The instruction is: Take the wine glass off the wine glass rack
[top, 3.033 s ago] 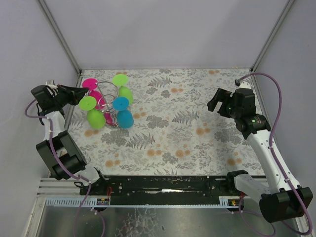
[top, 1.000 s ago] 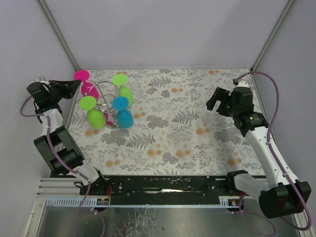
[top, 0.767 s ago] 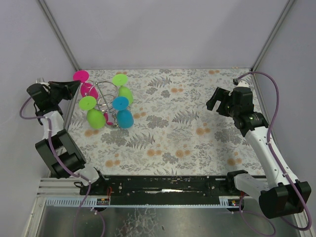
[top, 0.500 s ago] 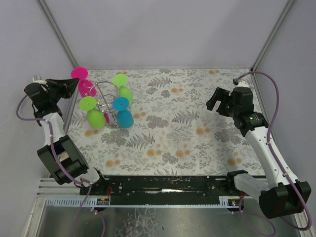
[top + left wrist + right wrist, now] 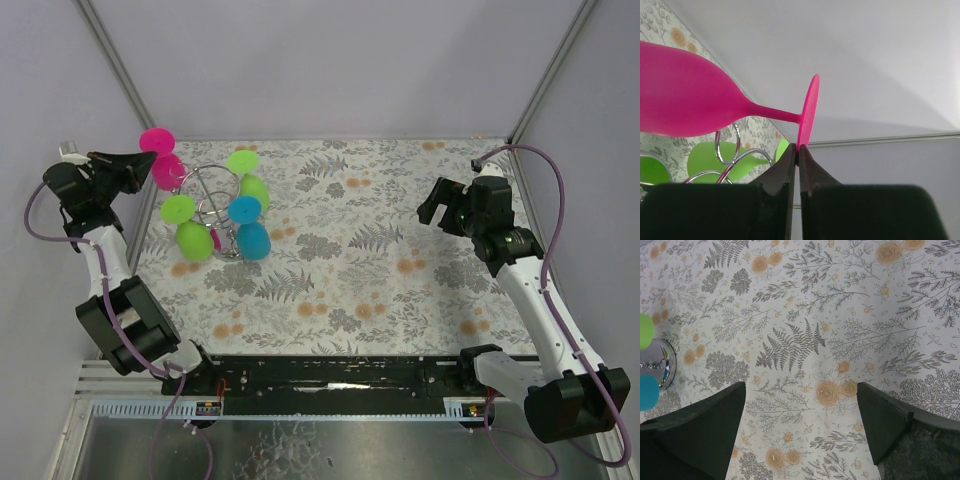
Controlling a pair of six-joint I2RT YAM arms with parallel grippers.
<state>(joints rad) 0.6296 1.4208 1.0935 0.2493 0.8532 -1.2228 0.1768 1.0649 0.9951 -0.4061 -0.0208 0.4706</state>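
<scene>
At the far left corner of the tabletop, close to the side wall, a pink wine glass is held upside down above the surface. It is just left of the wire rack and is seen still overlapping its top loop from above. Its round foot is pinched at the rim between the closed fingers of the left end effector. Two green glasses and a blue glass are hung on the rack. Wide bare floral surface is left between the rack and the right end effector, which is held spread above it.
</scene>
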